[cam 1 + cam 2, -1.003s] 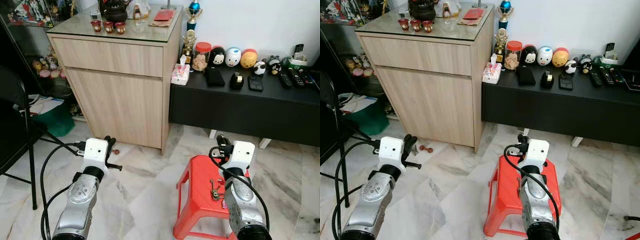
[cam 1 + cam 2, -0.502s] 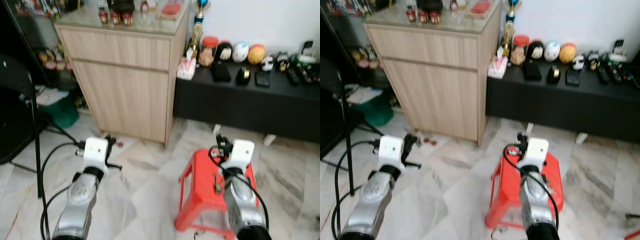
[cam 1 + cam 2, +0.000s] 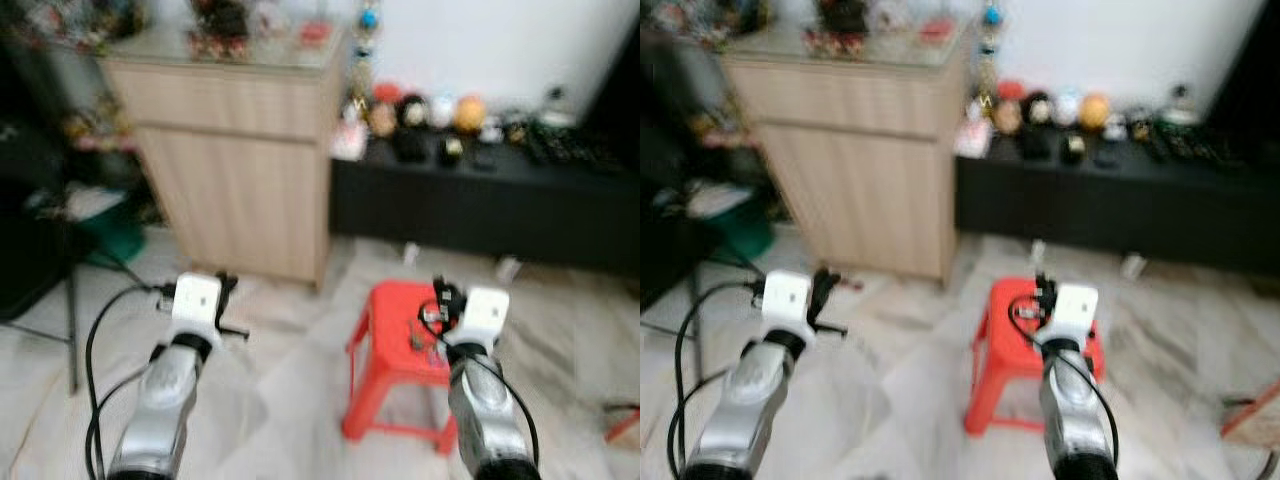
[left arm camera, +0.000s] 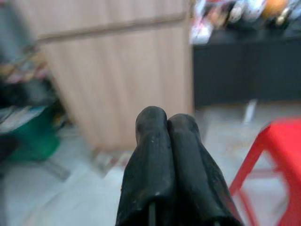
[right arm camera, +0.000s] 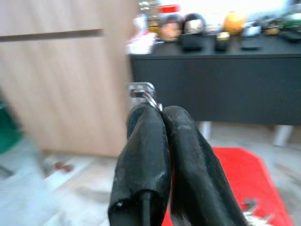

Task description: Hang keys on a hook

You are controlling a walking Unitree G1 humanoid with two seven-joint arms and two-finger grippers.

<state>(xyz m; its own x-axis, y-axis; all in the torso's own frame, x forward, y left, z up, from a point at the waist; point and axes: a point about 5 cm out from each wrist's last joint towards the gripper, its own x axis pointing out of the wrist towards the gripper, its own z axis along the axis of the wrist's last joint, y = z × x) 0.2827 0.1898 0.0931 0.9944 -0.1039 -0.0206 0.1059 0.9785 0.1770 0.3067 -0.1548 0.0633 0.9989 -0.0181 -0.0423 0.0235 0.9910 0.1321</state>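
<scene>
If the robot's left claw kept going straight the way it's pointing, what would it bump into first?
Probably the wooden cabinet: the left gripper, fingers shut, points along open floor toward its front. The red stool sits off to one side of that line. Blur leaves depth uncertain.

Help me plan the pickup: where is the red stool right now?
In the left eye view the red stool stands on the floor on the robot's right, just ahead of the right gripper, before the black cabinet.

Keys [image 5: 142, 92]: metal ring pinched at right end effector [image 5: 157, 113] tips.
</scene>
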